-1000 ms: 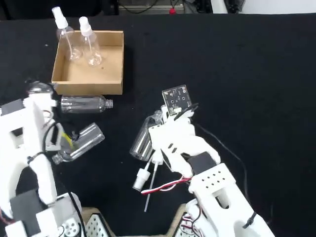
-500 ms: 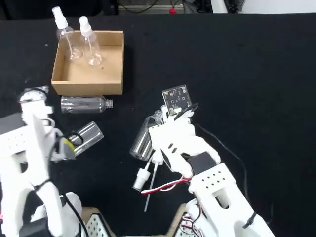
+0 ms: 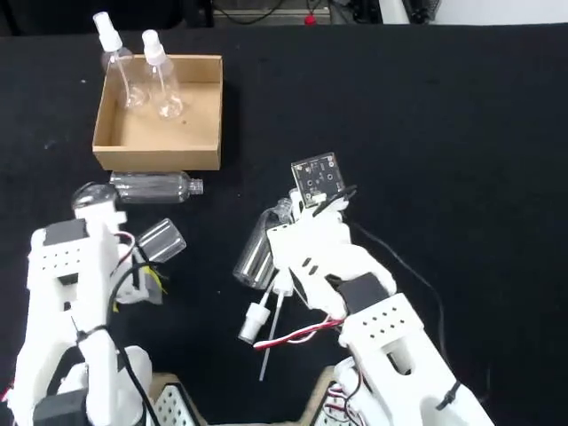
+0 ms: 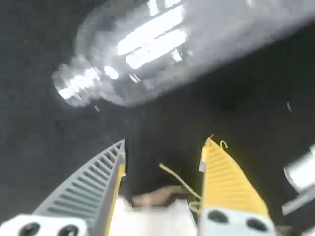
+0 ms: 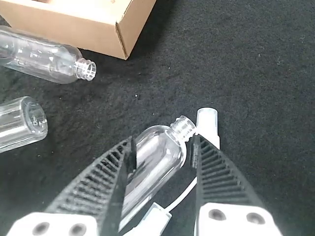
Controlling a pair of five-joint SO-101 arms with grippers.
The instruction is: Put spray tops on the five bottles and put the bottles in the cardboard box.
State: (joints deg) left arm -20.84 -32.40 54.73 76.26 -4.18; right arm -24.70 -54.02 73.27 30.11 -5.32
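The cardboard box (image 3: pixel 200 111) sits at the far left with two capped bottles (image 3: pixel 160 80) standing in it. One clear bottle without a top (image 3: pixel 151 186) lies just in front of the box. Another uncapped bottle (image 4: pixel 187 44) lies just beyond my left gripper (image 4: pixel 165 142), which is open with nothing between its fingers. My right gripper (image 5: pixel 162 139) is open, its fingers on either side of a third bare bottle (image 5: pixel 155 160) lying on the table. A white spray top (image 5: pixel 209 125) lies by that bottle's neck. A second spray top (image 3: pixel 253 324) lies nearer the arm bases.
The table is a black cloth (image 3: pixel 444 133), bare on its whole right half. The right arm (image 3: pixel 355 284) stands over the table's middle and the left arm (image 3: pixel 71 293) over the near left. Dark equipment lines the far edge.
The left arm has swung right and nearer, and now covers the neck end of the bottle beside it. The right arm and its bottle have not moved.
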